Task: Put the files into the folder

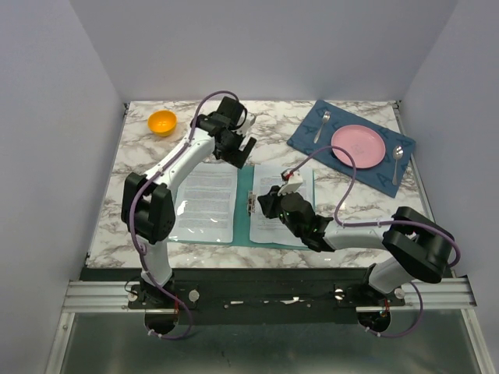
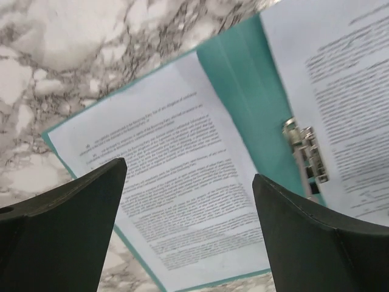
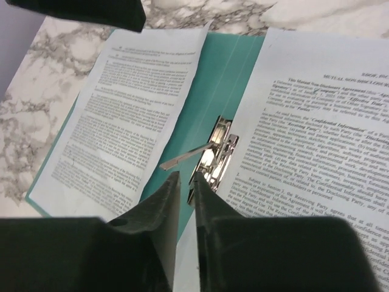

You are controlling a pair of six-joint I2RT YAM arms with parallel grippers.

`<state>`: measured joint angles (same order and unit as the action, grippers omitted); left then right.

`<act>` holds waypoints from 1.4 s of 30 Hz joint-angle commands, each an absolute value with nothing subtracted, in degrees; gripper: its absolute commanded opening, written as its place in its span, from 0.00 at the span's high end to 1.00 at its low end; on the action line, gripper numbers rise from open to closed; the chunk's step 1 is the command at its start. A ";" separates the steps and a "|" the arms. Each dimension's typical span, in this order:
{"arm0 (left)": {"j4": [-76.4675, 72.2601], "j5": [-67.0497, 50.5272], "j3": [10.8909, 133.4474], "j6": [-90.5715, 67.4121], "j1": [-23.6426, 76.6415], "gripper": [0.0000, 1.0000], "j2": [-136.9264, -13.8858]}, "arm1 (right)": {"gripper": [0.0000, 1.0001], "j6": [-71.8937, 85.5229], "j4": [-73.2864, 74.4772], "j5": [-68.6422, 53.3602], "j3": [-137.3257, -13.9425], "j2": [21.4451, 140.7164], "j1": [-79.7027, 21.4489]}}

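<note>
Lying open and flat on the marble table (image 1: pixel 140 156), the green folder (image 1: pixel 245 183) shows both of its inner halves, with a metal clip (image 3: pixel 216 152) fixed along its middle fold. One printed sheet (image 3: pixel 134 103) rests to the left of the clip and another sheet (image 3: pixel 316 121) rests to the right of it, as the overhead view has them. Both lie inside the folder's outline. The right one runs close up against the clip, while the left one leaves a strip of green between itself and the clip. The clip's thin lever stands lifted, pointing away toward the left sheet.

The right gripper (image 3: pixel 185 179) sits low, just short of the clip, its fingers drawn almost together with only a sliver between them and nothing caught there. The left gripper (image 2: pixel 188 170) hangs above the left sheet on the far side of the clip, fingers wide apart and holding nothing.

These sheets are light, thin and limp. They would slide easily on the slick folder and crease if pushed from the middle. A free edge or corner away from the clip looks the best place to pinch, lifting only a little so the paper does not fold over on itself. The folder cover is stiffer but still thin, so its outer edge, farthest from the clip, is likely the place to get under it for closing. The lever appears small and springy, likely wanting a firm, narrow press.
</note>
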<state>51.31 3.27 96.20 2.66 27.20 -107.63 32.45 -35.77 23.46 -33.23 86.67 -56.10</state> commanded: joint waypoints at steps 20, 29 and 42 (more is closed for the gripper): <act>52.12 7.30 106.26 -20.30 33.13 0.09 -124.80 | 0.99 18.54 -62.32 19.02 -26.36 89.65 -56.08; 52.30 7.21 106.96 -19.95 33.75 0.09 -128.32 | 0.99 27.42 -52.12 0.90 -32.25 93.60 -49.31; 51.94 7.21 103.89 -17.49 33.66 0.09 -129.90 | 0.97 29.53 -48.96 -9.13 -41.74 103.08 -45.79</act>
<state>51.46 5.85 105.51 -18.24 33.71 -128.60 28.29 -50.00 -3.90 -38.98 99.70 -45.95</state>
